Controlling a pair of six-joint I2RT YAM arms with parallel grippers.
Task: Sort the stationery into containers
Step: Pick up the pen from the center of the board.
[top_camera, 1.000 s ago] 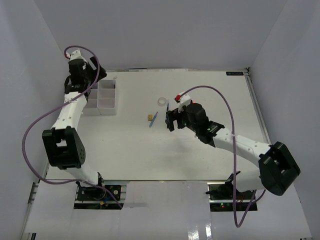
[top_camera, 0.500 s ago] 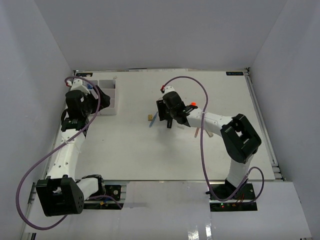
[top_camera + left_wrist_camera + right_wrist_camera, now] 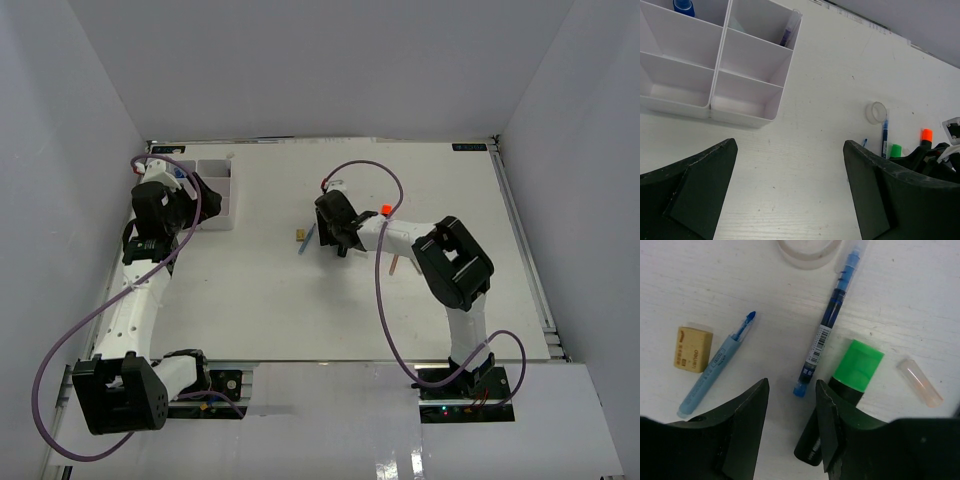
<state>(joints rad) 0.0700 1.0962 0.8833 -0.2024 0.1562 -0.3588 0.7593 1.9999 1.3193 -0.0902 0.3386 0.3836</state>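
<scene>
Right wrist view: right gripper (image 3: 791, 385) is seen nearest, fingers part-way apart and clamped on no item. The near tip of the dark blue pen (image 3: 827, 327) is framed just beyond the gap. Green-capped highlighter (image 3: 858, 365) is laid just beside that pen on the right, with its dark body running under the right finger; contact cannot be told. Light blue pen (image 3: 715, 365) is laid to the left, uncapped tip pointing away, and a tan block (image 3: 692, 349) is set just beside it. A clear cap (image 3: 920, 382) is seen right of the highlighter, apart from it. Tape ring (image 3: 810, 262) is cut off at the far edge, near the dark blue pen's far end. All are laid flat on the white desk (image 3: 920, 300).

Left wrist view: left gripper (image 3: 790, 145) is spread wide over the desk. Organiser tray (image 3: 715, 65) is seen beyond it, to the left. Blue-capped glue bottle (image 3: 684, 6) is stood in the far left compartment, and a dark pen (image 3: 786, 34) is leaned in the far right one. Orange-capped highlighter (image 3: 926, 135) is seen far right, by the right arm.

Top external view: loose stationery is grouped mid-desk, well apart from the tray.
</scene>
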